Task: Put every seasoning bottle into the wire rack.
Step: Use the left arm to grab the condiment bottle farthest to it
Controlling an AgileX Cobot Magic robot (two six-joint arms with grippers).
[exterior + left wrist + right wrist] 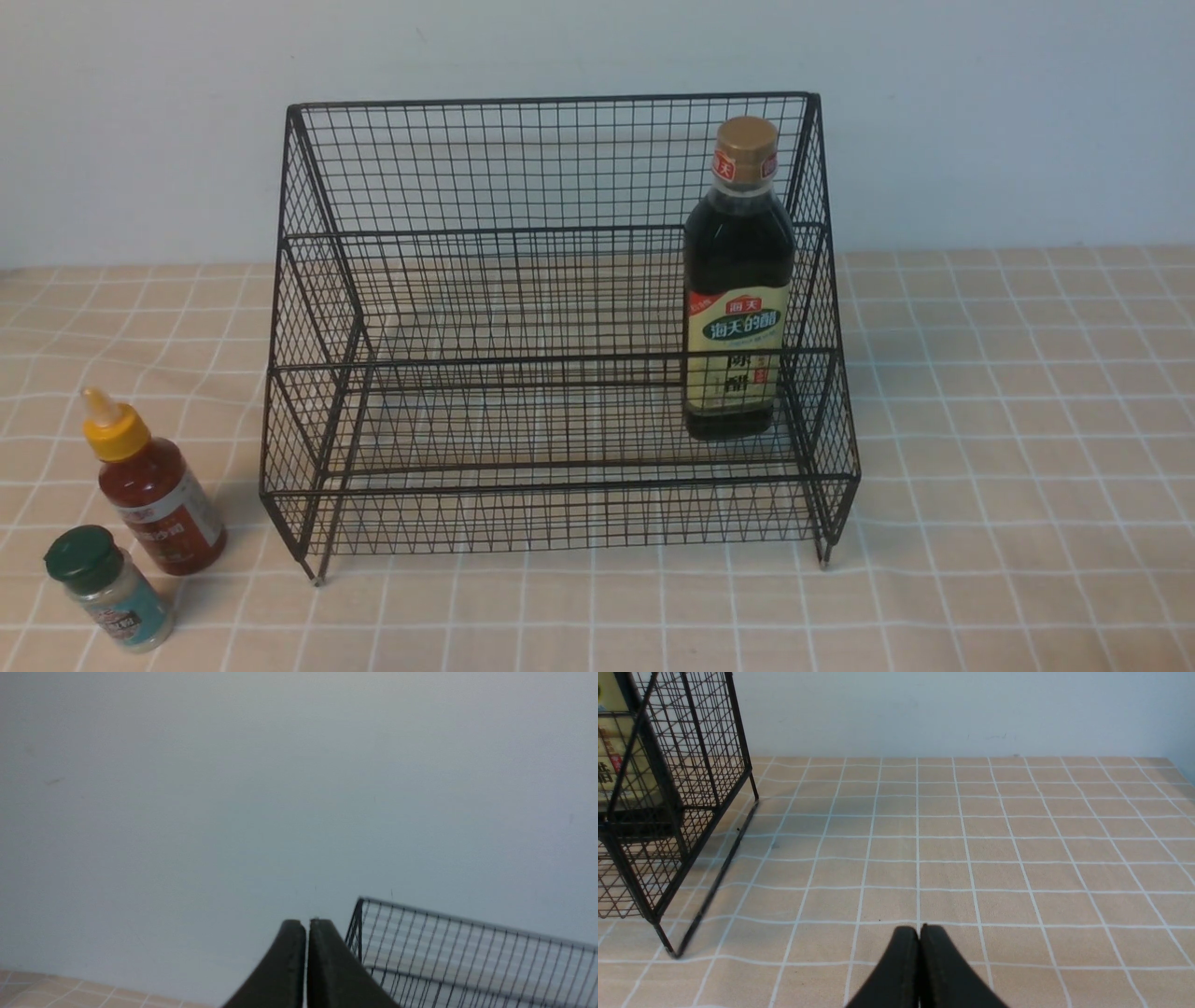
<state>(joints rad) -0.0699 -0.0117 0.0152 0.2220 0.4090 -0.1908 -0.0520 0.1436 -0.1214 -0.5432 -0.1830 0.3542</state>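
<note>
The black wire rack stands in the middle of the table. The tall dark-liquid bottle with a gold cap stands upright on the rack's lower tier at its right end. The small red sauce bottle with a yellow nozzle cap and the tiny green-lidded jar stand on the cloth left of the rack. Neither gripper shows in the front view. My left gripper is shut and empty, raised well away from the rack. My right gripper is shut and empty over the cloth, right of the rack.
A beige checked cloth covers the table. A pale wall runs close behind the rack. The bottle's label shows through the mesh in the right wrist view.
</note>
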